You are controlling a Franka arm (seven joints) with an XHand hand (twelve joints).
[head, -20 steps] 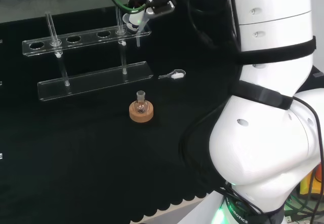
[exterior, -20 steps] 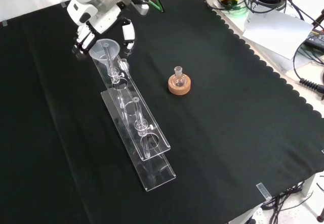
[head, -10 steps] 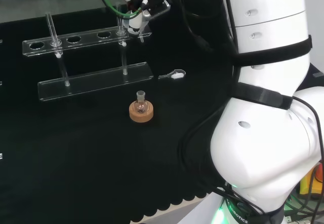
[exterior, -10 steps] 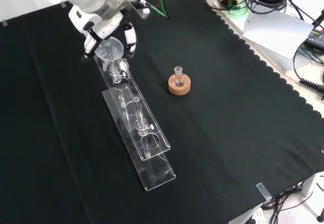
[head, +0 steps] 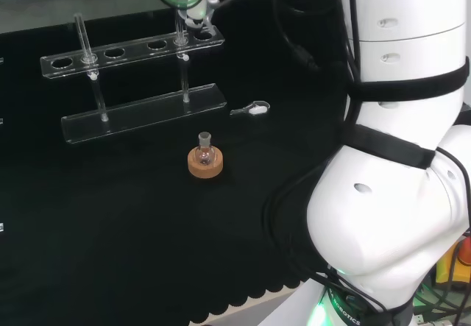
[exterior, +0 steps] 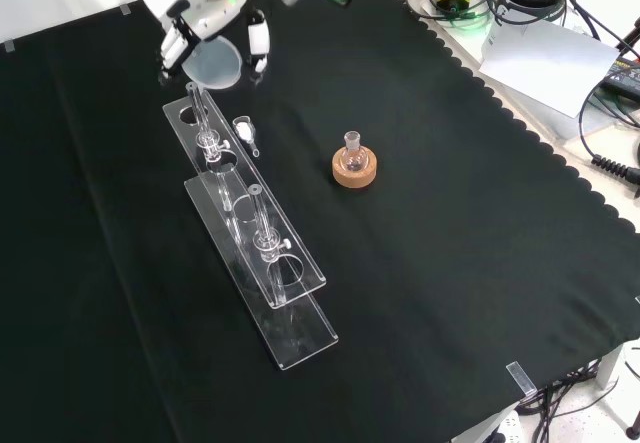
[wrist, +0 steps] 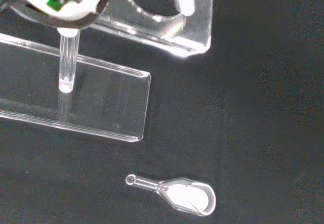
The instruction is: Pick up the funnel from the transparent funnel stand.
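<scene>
With the fingers (exterior: 259, 41) clamped on the funnel (exterior: 215, 64), it was best lifted straight up until its stem cleared the stand (exterior: 250, 253) beneath.

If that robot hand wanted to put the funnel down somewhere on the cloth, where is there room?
Plenty of bare cloth lies right of the small flask on its cork ring in the front view, out to the scalloped edge. It is crowded at upper left: the clear rack, a little scoop, and the robot hand holding the funnel.
</scene>
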